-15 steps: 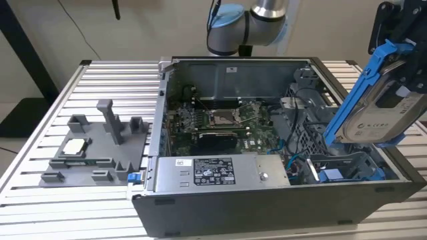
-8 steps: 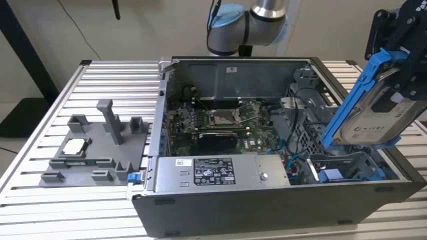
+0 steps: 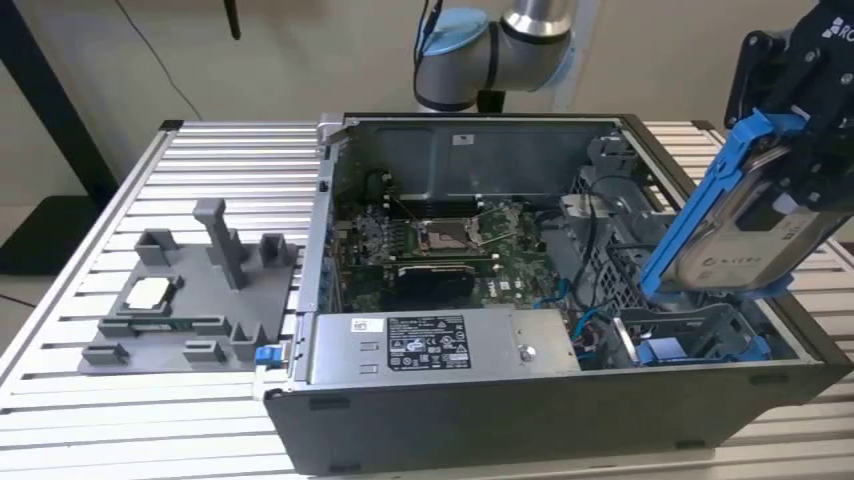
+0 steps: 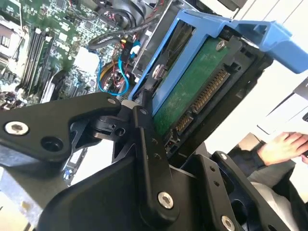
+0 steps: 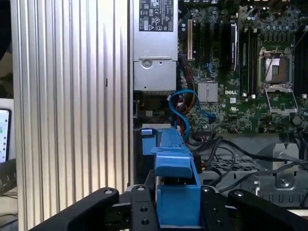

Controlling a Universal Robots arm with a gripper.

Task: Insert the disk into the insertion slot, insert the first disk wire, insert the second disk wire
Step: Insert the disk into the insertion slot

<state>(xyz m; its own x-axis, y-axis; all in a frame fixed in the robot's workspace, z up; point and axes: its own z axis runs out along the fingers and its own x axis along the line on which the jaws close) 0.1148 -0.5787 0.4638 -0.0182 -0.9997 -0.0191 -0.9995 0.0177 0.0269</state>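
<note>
My tool is closed firmly on the disk, its fingers pinching the blue carrier frame. I see the disk held above the drive bay in the open computer case. Its long axis is steeply tilted, with the lower end toward the bay and the upper end leaning to the exterior view's right. The case stands on the slatted worktop.

disk: silver-white face, green board underside, bright blue carrier frame. motherboard: green. table: silver, ribbed. gripper: black. computer case: dark grey.
</note>
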